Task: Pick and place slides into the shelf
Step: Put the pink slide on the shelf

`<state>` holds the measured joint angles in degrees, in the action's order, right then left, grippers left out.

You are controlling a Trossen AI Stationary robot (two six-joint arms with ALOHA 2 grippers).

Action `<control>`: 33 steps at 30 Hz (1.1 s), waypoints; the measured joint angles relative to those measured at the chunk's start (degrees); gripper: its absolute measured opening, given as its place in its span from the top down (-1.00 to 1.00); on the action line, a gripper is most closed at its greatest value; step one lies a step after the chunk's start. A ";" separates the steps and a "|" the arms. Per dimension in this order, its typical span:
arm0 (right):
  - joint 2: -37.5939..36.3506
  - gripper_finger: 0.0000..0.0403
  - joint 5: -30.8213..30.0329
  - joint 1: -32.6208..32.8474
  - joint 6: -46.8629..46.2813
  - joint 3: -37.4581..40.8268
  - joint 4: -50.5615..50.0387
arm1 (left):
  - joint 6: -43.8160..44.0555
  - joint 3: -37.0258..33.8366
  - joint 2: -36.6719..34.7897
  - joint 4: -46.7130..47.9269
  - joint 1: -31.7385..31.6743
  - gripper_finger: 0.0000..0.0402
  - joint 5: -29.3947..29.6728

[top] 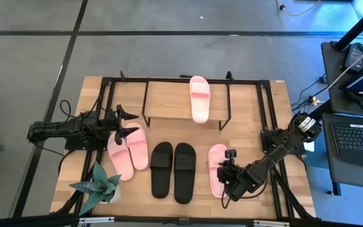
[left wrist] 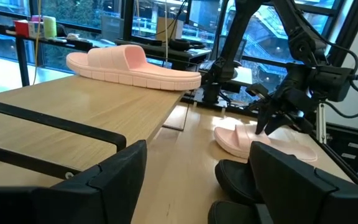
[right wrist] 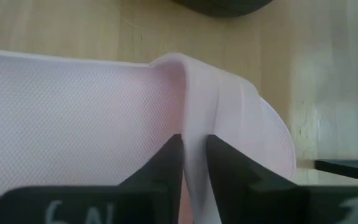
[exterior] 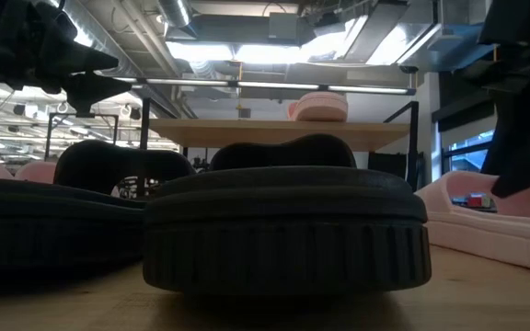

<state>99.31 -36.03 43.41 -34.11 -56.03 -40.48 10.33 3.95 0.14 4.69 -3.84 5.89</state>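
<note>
The shelf (top: 169, 101) stands at the table's far side, and one light pink slide (top: 200, 99) lies sole-down on its wooden top board, also seen in the left wrist view (left wrist: 135, 65). A pink pair (top: 128, 151) lies on the table at the left, with my left gripper (top: 130, 123) open above its far ends. The black pair (top: 173, 169) lies in the middle, filling the low view (exterior: 283, 230). A single pink slide (top: 217, 169) lies at the right, and my right gripper (top: 227, 165) is shut on it. My right gripper pinches the strap (right wrist: 194, 93) of the single pink slide between its two fingers (right wrist: 166, 162), which come slanting down from above at the strap's edge. One layer of strap stands up in the gap. In the low view the slide's sole (exterior: 486, 234) lies on the table.
A potted plant (top: 97, 186) stands at the table's near left corner. Black frame rails (top: 270, 120) run along the table's sides. A desk with a laptop (top: 358, 142) stands off the table to the right. Bare shelf board (top: 166, 99) lies left of the placed slide.
</note>
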 joint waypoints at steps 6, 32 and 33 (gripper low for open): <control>0.00 0.91 -0.11 0.03 0.07 -0.04 0.01 | 0.00 0.00 0.00 0.00 0.00 -0.38 0.00; 0.09 0.94 -24.67 -8.86 33.20 -55.55 -37.01 | -0.44 0.07 0.00 -0.02 0.00 -0.38 0.02; 0.07 0.94 -24.72 -10.40 36.31 -57.90 -35.92 | -0.44 0.07 0.00 -0.04 0.00 -0.38 0.02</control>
<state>99.37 -60.75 33.01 2.20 -113.93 -76.40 9.89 4.01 0.14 4.65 -3.84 5.91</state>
